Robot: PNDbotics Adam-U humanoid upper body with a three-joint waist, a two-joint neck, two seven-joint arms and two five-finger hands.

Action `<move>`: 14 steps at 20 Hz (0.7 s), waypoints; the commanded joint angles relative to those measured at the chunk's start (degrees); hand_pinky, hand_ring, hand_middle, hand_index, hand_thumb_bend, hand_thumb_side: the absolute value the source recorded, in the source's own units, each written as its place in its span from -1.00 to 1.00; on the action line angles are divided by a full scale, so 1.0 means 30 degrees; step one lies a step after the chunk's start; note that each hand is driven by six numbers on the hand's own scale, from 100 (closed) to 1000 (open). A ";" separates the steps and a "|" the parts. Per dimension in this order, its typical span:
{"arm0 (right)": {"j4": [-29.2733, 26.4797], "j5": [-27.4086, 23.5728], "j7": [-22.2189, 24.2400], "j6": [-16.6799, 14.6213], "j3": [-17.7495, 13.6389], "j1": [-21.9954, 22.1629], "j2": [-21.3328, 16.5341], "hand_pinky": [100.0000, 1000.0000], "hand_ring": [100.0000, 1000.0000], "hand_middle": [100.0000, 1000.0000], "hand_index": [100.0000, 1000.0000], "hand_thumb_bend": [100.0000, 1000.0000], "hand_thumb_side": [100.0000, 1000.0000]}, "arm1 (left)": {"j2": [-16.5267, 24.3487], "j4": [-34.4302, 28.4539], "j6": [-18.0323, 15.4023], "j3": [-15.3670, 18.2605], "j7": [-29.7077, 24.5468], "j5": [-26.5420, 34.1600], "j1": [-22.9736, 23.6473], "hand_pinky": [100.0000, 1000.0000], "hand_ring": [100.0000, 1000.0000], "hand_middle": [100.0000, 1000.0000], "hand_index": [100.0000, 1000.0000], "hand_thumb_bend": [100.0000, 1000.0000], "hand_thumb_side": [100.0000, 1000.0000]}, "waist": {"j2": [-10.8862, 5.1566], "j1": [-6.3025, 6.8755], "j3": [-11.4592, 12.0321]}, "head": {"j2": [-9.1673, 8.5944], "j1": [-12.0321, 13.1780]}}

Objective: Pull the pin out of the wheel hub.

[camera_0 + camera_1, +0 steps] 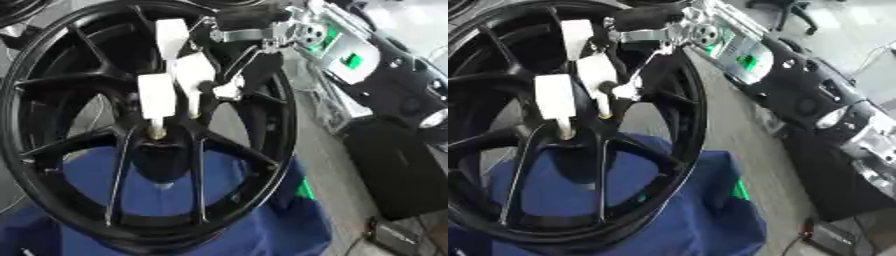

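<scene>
Pin, a small brass-coloured metal peg (157, 132), sat at the centre-left of the frame, sticking out of the hub where the spokes of the big black alloy wheel (52, 145) met. Nearest the camera, along the lower edge, a rumpled blue cloth (262, 225) lay under and behind the wheel, probably to cushion its rim and keep it from sliding while it lay face up.

Just above the pin, the robot's right hand (188, 70) reached in from the upper right, its black and silver fingers (156, 97) stretching sideways to a white block above the hub. White blocks like this were the heads of pegs standing in the hub, and the hand looked partly closed around one of them, set to pinch it; whether both sides truly touched could not be told. Coming in from the side, across the peg's line, suited a straight pull outward.

Farther back, at the upper right, the black forearm with silver joints (798, 95) stretched away, showing small green lights. The left hand was not visible.
</scene>
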 commanded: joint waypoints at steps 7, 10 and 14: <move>-0.0575 -0.1014 0.0224 0.1012 -0.0107 -0.0201 -0.0677 0.43 0.04 -0.50 -0.21 -1.00 -0.21 | 0.0332 -0.0176 0.0037 0.0162 0.0095 -0.0065 0.0008 0.44 0.47 0.25 0.39 -0.87 0.63 | -0.0404 0.0039 -0.0040 | 0.0110 -0.0112; -0.0756 -0.1312 0.0242 0.1191 -0.0145 -0.0178 -0.0801 0.42 0.03 -0.50 -0.23 -1.00 -0.23 | 0.0350 -0.0165 0.0051 0.0181 0.0123 -0.0065 0.0059 0.44 0.47 0.25 0.39 -0.86 0.63 | -0.0466 0.0013 -0.0053 | 0.0110 -0.0085; -0.0874 -0.1584 0.0141 0.1489 -0.0270 -0.0113 -0.0931 0.41 0.02 -0.51 -0.28 -1.00 -0.30 | 0.0365 -0.0155 0.0061 0.0178 0.0138 -0.0061 0.0084 0.44 0.47 0.25 0.39 -0.86 0.63 | -0.0547 -0.0020 -0.0082 | 0.0110 -0.0048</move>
